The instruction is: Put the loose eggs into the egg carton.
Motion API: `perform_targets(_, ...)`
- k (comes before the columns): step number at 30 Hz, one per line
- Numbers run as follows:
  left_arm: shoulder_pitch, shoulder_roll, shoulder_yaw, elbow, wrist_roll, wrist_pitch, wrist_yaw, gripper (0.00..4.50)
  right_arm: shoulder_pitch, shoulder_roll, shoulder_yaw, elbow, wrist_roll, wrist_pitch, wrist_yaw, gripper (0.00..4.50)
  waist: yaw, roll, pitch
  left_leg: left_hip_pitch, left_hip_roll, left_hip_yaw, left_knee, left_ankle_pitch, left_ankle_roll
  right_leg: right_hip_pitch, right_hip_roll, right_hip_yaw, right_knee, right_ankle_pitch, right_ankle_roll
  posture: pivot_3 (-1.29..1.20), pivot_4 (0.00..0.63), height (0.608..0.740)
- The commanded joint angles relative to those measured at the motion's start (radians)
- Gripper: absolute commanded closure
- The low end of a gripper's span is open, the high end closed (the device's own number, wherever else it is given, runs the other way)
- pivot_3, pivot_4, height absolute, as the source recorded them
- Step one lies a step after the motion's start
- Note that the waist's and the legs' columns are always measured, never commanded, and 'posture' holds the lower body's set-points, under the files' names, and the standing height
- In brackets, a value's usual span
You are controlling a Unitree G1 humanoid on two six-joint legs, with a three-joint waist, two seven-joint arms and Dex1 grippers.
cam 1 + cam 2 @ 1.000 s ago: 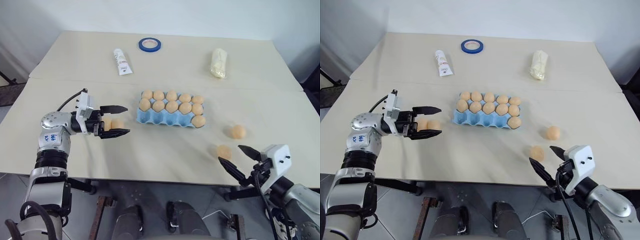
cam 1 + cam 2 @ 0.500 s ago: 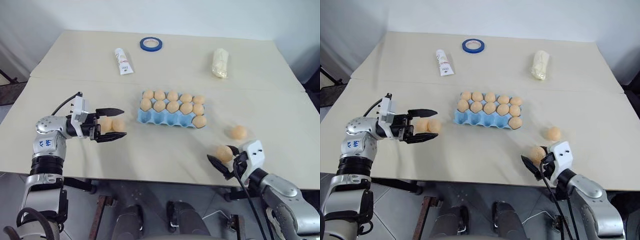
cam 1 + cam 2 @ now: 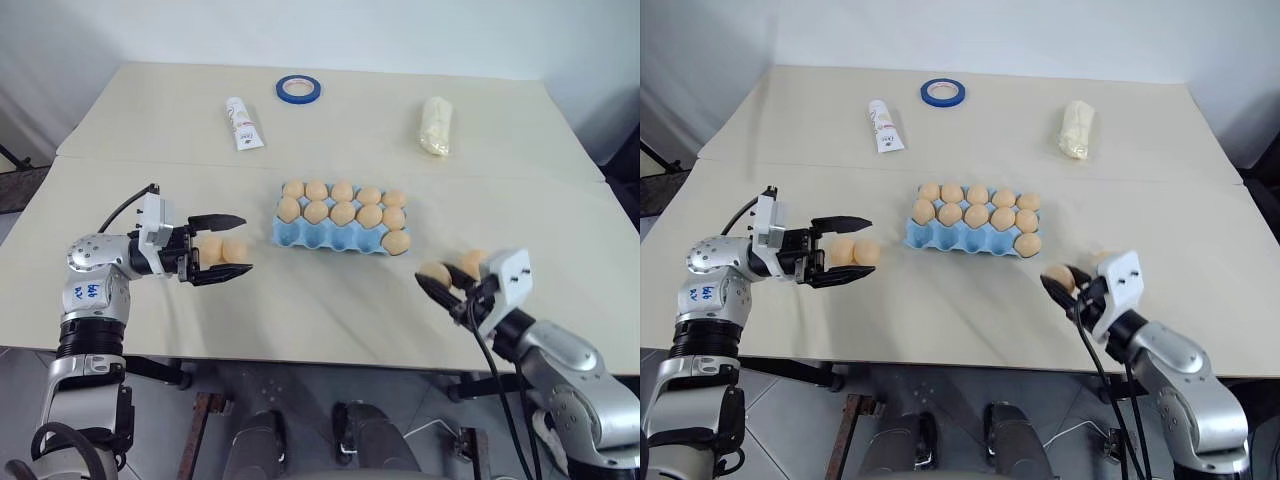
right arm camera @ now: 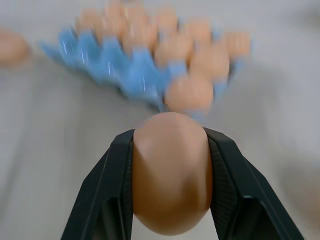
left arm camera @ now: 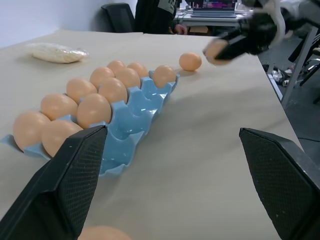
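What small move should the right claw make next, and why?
Probably carry its egg left to an empty front-row cup of the egg carton. The right claw is shut on that egg, off the table, and four front-row cups are empty.

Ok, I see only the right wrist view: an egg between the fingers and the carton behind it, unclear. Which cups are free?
Observer: In the carton, the near row has one front-row egg at its right end; its other four cups are free.
Operator: How many eggs lie on the table?
Observer: Three: a loose egg beside the right tool and its held egg, and two eggs at the left tool.
Operator: Does the left tool hold one?
Observer: No, it is open.
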Motion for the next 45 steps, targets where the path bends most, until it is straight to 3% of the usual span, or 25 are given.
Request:
perform_targets(1, 0.001, 0.011, 0.024, -0.04, -0.026, -0.004, 0.006, 0.0, -0.114, 0.036, 0.071, 0.039, -0.021, -0.008, -0.029, 2.99, 0.0, 0.0, 0.0, 0.0, 0.0, 0.0, 0.0, 0.0, 0.0, 0.0, 0.0, 0.0, 0.0, 0.0, 0.0, 0.0, 0.15, 0.74)
perform_targets(8, 0.004, 0.015, 0.035, -0.06, -0.03, 0.002, 0.02, 0.0, -0.289, 0.138, 0.23, 0.253, -0.165, -0.094, -0.063, 2.99, 0.003, 0.0, 0.0, -0.003, 0.0, 0.0, -0.001, -0.001, 0.0, -0.003, 0.0, -0.001, -0.001, -0.001, -0.001, 0.0, 0.15, 0.74)
perform_targets(16, 0.009, 0.021, 0.044, -0.061, -0.032, -0.006, 0.034, 0.0, -0.36, 0.174, 0.278, 0.389, -0.259, -0.18, -0.053, 2.99, 0.002, 0.0, 0.0, -0.004, 0.0, 0.0, 0.0, -0.001, 0.0, -0.004, 0.0, -0.001, 0.0, -0.001, -0.001, 0.0, 0.15, 0.74)
perform_targets(25, 0.001, 0.014, 0.044, -0.049, -0.034, -0.015, 0.038, 0.0, -0.365, 0.155, 0.261, 0.363, -0.278, -0.168, -0.031, 0.06, -0.003, 0.0, 0.0, -0.004, 0.0, 0.0, -0.001, 0.0, -0.001, -0.004, 0.0, -0.001, 0.001, -0.001, -0.001, 0.0, 0.15, 0.74)
perform_targets(33, -0.004, 0.009, 0.044, -0.036, -0.037, -0.021, 0.033, 0.0, -0.273, 0.045, 0.126, 0.175, -0.172, -0.082, 0.039, 0.06, 0.003, 0.0, 0.0, -0.004, 0.0, 0.0, -0.001, 0.0, -0.001, -0.004, 0.0, -0.001, 0.0, -0.001, -0.001, 0.0, 0.15, 0.74)
perform_targets(37, 0.01, 0.01, 0.052, -0.031, -0.035, -0.023, 0.04, 0.0, -0.098, -0.073, -0.012, 0.05, -0.059, -0.057, 0.155, 0.06, 0.007, 0.0, 0.0, -0.004, 0.0, -0.001, -0.002, -0.001, -0.001, -0.004, 0.0, -0.002, -0.001, -0.001, -0.001, 0.0, 0.15, 0.74)
perform_targets(45, 0.025, 0.012, 0.064, -0.036, -0.04, -0.018, 0.051, 0.0, 0.193, -0.203, -0.246, 0.009, 0.035, -0.07, 0.28, 0.06, 0.002, 0.0, 0.0, -0.001, 0.0, -0.001, -0.001, -0.001, 0.0, 0.0, 0.0, -0.001, -0.002, -0.001, 0.0, 0.0, 0.15, 0.74)
